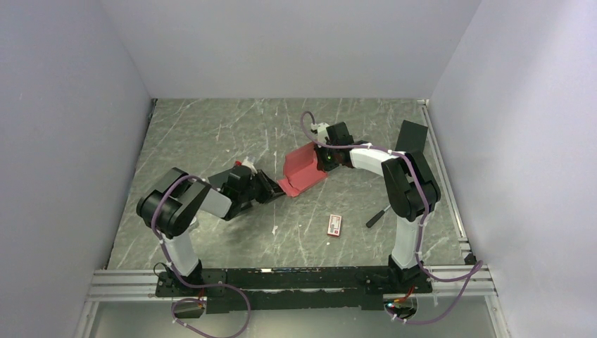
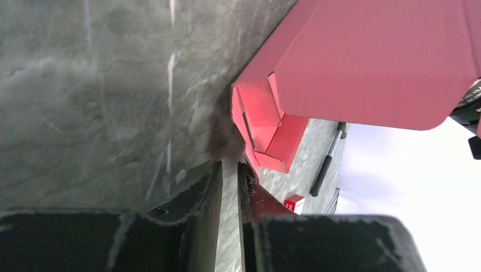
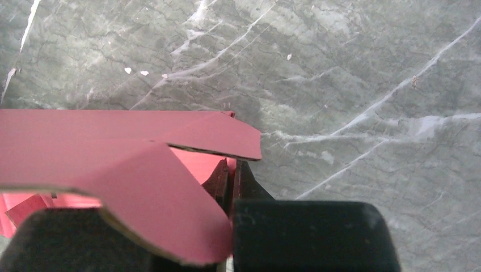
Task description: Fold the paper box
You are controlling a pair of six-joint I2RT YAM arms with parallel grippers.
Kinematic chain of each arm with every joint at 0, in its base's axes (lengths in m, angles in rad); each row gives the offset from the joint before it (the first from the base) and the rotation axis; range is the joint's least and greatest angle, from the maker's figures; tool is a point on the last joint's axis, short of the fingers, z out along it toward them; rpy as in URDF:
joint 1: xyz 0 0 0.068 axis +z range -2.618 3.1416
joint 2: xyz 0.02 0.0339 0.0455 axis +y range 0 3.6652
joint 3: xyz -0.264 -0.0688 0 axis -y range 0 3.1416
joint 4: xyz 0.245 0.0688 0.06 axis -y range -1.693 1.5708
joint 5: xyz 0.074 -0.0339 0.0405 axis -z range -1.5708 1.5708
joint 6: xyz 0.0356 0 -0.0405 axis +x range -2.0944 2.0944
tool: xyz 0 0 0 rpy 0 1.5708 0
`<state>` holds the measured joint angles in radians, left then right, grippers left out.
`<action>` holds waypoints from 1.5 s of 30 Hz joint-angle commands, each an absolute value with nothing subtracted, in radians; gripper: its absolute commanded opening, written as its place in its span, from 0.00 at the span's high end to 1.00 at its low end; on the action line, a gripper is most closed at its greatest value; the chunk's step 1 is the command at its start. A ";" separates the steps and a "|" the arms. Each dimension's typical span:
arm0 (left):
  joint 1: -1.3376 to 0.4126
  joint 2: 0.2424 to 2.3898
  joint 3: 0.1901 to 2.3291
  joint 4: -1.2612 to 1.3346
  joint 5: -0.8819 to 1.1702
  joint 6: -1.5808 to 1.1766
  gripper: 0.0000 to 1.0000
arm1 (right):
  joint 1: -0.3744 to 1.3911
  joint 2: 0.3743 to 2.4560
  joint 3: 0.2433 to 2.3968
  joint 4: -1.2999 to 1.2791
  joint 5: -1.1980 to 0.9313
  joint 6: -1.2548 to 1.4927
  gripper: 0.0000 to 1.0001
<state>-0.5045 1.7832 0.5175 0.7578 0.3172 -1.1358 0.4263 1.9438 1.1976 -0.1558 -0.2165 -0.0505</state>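
The red-pink paper box (image 1: 304,167) lies half folded mid-table, one long panel raised and its end flaps bent inward. My left gripper (image 1: 273,190) lies low at its near-left corner. In the left wrist view its jaws (image 2: 228,168) stand a narrow slit apart with only table between them, and the right fingertip (image 2: 245,170) is against the box's corner edge (image 2: 241,136). My right gripper (image 1: 328,159) is at the box's far right side. In the right wrist view it (image 3: 233,170) is shut on a thin wall of the box (image 3: 113,147), and a rounded flap hides the left finger.
A small red-and-white packet (image 1: 335,225) lies near the front, right of centre, with a black stick-like tool (image 1: 377,216) beside it. A larger black box (image 1: 412,135) stands at the back right. White walls close in the table on three sides.
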 commanded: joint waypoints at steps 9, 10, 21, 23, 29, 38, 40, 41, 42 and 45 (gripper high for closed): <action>-0.502 1.823 0.580 0.886 0.320 -1.095 0.75 | 0.438 1.989 1.204 -0.197 -0.248 -0.031 1.00; -0.502 1.834 0.586 0.901 0.325 -1.097 0.75 | 0.439 1.989 1.204 -0.198 -0.251 -0.029 1.00; -0.468 1.837 0.512 1.017 0.359 -1.122 0.65 | 0.439 1.986 1.204 -0.199 -0.247 -0.034 1.00; -0.445 1.801 0.496 0.996 0.365 -1.105 0.60 | 0.439 1.986 1.206 -0.201 -0.247 -0.036 1.00; -0.355 1.672 0.495 0.887 0.431 -1.019 0.52 | 0.439 1.985 1.206 -0.202 -0.246 -0.040 1.00; -0.340 1.551 0.781 0.334 0.559 -0.488 0.38 | 0.439 1.988 1.209 -0.205 -0.252 -0.038 1.00; -0.342 1.538 0.793 0.323 0.607 -0.370 0.36 | 0.439 1.988 1.209 -0.206 -0.252 -0.039 1.00; -0.343 1.528 0.791 0.327 0.622 -0.329 0.36 | 0.439 1.988 1.209 -0.206 -0.252 -0.038 1.00; -0.343 1.516 0.782 0.336 0.636 -0.286 0.36 | 0.439 1.987 1.209 -0.206 -0.252 -0.038 1.00; -0.345 1.471 0.740 0.371 0.650 -0.192 0.36 | 0.438 1.988 1.209 -0.206 -0.253 -0.039 1.00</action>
<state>-0.3397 1.5356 0.7727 0.3977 0.5701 -0.4267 0.4271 1.9507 1.2053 -0.1562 -0.2382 -0.0414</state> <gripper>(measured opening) 0.636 0.035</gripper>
